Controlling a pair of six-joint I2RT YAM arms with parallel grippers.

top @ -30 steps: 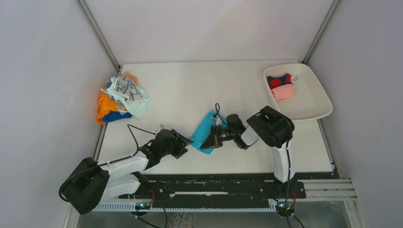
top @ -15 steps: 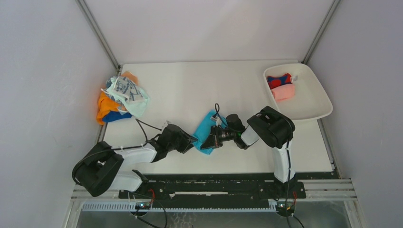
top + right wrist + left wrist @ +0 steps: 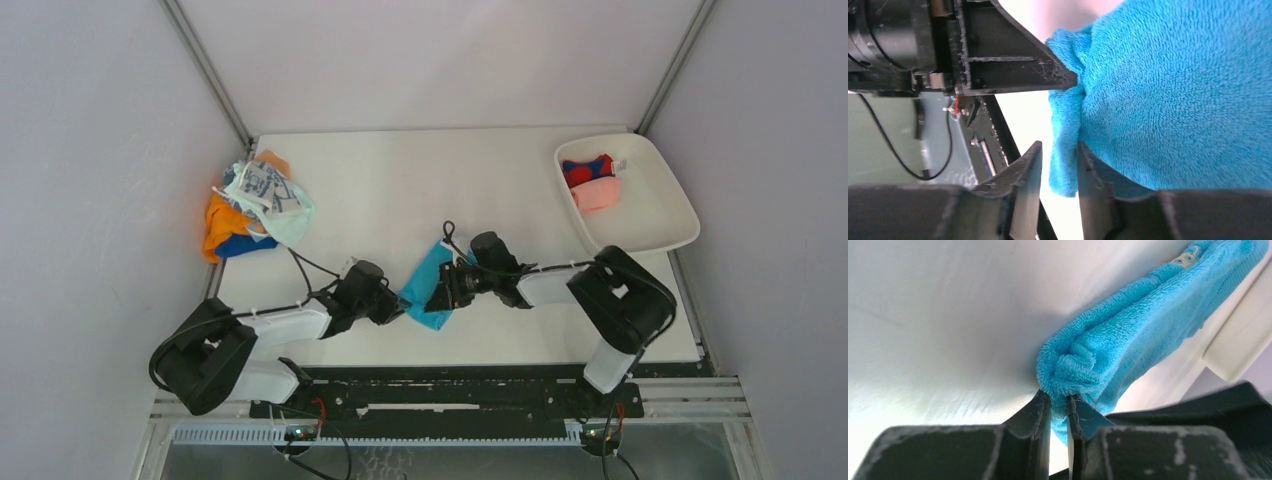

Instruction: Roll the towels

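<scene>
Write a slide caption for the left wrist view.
Left hand pinching the folded edge of a bright blue towel on the white table.

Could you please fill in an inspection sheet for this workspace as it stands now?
Surface: white table, no stains seen.
Job's things: bright blue towel partly folded mid-table between both grippers; loose pile of towels far left; red-and-blue towel and pink towel lying in the white tray.
Clutter: nothing seen.
Grippers: left gripper shut on the blue towel's end; right gripper slightly open around its edge.
Cables: black cable looping at each wrist.
Surroundings: pale walls, metal corner posts.
</scene>
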